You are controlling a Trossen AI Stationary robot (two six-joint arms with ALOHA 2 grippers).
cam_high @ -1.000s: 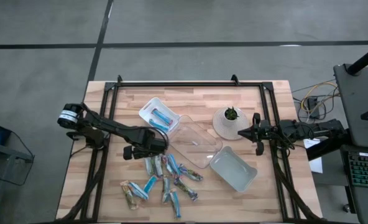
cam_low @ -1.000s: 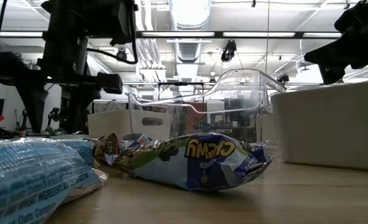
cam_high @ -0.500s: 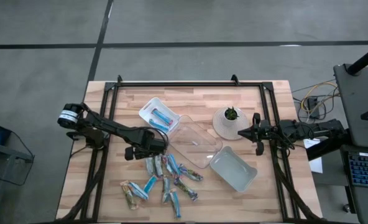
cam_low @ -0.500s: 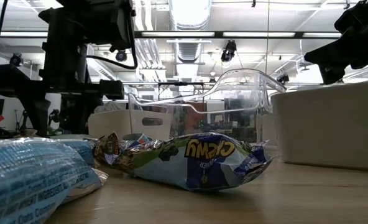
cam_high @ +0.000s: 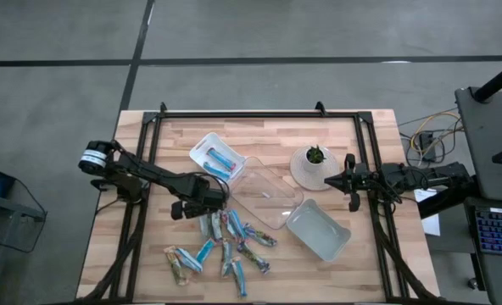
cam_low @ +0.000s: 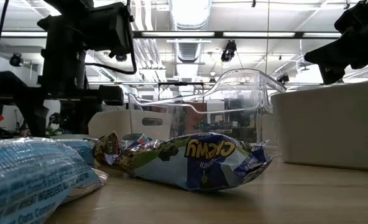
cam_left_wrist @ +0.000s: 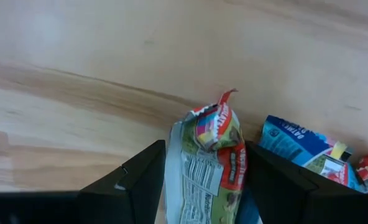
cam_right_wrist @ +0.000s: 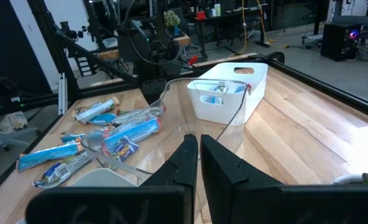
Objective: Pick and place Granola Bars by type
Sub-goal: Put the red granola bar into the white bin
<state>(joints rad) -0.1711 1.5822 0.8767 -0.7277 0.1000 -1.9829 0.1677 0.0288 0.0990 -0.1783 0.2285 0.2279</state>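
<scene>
A: Clear plastic tray (cam_high: 264, 196) sits mid-counter, tilted against its neighbours; contents?

B: No bars visible inside it. The white bin (cam_high: 216, 156) beside it, toward the far edge of the counter (cam_high: 259, 131), holds blue-wrapped bars (cam_high: 221, 159). The grey-white bin (cam_high: 318, 230) toward the right arm shows no contents.

A: Location of the remaining granola bars (cam_high: 225, 246)?

B: Loose on the counter in a scattered pile near the front edge, in blue and greenish-tan wrappers.

A: Left gripper (cam_high: 202, 206) status?

B: Positioned at the pile's far end. Jaws stand apart, straddling one greenish-tan bar (cam_left_wrist: 206, 163) without clamping it.

A: Right gripper (cam_high: 349, 180)?

B: Parked at the right side, beside a small potted plant (cam_high: 313, 163). Jaws are closed together, holding nothing.
</scene>
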